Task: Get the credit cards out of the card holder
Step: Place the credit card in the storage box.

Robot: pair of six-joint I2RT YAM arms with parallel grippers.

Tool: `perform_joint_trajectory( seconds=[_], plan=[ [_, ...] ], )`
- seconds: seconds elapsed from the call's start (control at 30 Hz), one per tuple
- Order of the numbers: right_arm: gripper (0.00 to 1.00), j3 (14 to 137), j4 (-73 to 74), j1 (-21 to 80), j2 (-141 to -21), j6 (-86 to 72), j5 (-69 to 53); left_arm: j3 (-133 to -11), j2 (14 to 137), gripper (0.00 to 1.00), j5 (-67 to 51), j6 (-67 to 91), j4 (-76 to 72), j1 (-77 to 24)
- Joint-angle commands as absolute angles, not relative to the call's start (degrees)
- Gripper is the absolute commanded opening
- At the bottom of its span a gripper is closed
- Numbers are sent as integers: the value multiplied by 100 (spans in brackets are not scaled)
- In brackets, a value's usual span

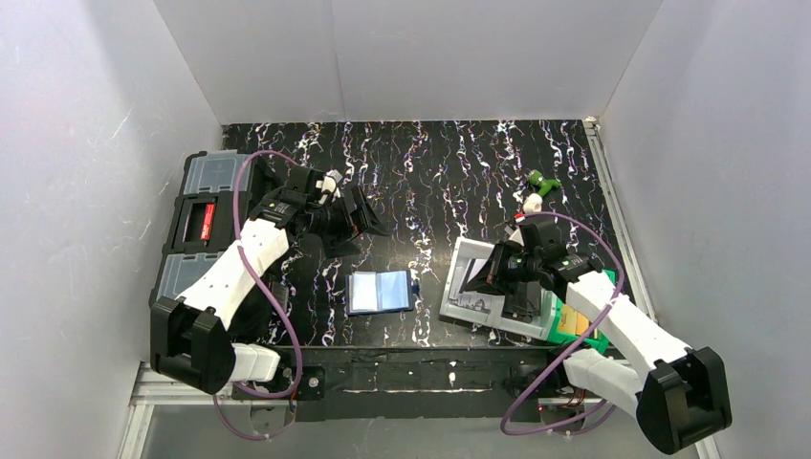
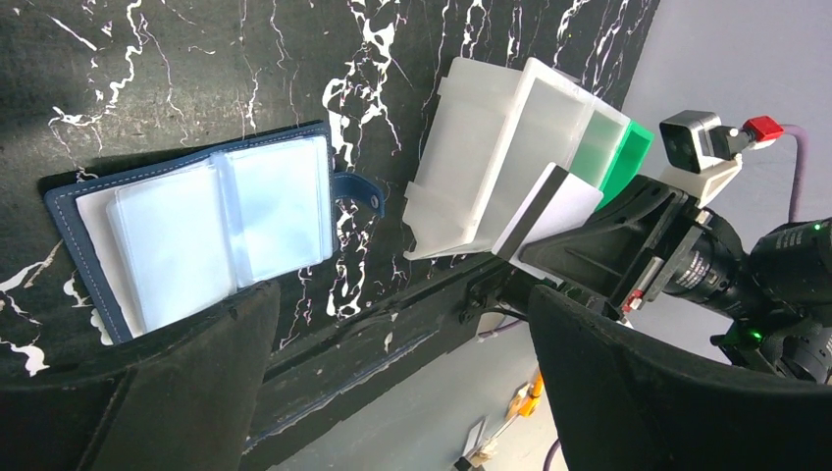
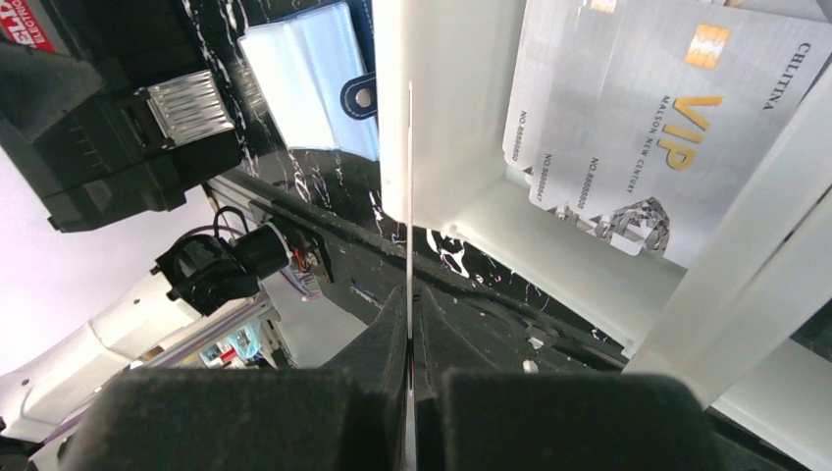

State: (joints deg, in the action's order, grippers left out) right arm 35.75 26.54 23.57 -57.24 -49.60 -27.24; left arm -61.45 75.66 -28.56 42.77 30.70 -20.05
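Note:
The navy card holder [image 1: 381,291] lies open on the black marbled table, its pale blue plastic sleeves [image 2: 196,231] facing up and its snap tab to the right; it also shows in the right wrist view [image 3: 304,78]. My right gripper [image 3: 412,304] is shut on a thin credit card [image 3: 409,196], seen edge-on, and holds it over the white tray [image 3: 442,118]. In the left wrist view the held card [image 2: 551,211] looks pale. Silver VIP credit cards [image 3: 628,128] lie in the tray. My left gripper [image 2: 397,324] is open and empty, behind and left of the holder.
The white tray [image 1: 459,256] sits right of the holder with a green bin [image 1: 591,333] beside it. A black toolbox [image 1: 206,225] stands at the left edge. A small green and white object [image 1: 541,184] lies at the back right.

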Motion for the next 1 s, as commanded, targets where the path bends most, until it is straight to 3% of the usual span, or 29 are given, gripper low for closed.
perform_joint_trajectory(
  seconds=[0.0, 0.53, 0.6, 0.77, 0.97],
  plan=[
    [1, 3599, 2317, 2318, -5948, -4825, -2597, -6193, 7371, 98, -2900, 4134, 3317, -2013],
    [2, 3597, 1957, 2318, -6920, -4785, -2571, -6141, 7303, 98, -2935, 3998, 3467, -2016],
    [9, 3610, 1997, 2321, -6949, -4778, -2548, -6153, 7323, 98, -2942, 3990, 3472, -2016],
    [38, 3735, 2260, 2317, -6874, -4707, -2426, -6152, 7344, 98, -2960, 3982, 3472, -2013],
    [56, 4126, 2938, 2323, -6644, -4600, -2166, -6027, 7234, 98, -2571, 3974, 3561, -2015]
  ],
)
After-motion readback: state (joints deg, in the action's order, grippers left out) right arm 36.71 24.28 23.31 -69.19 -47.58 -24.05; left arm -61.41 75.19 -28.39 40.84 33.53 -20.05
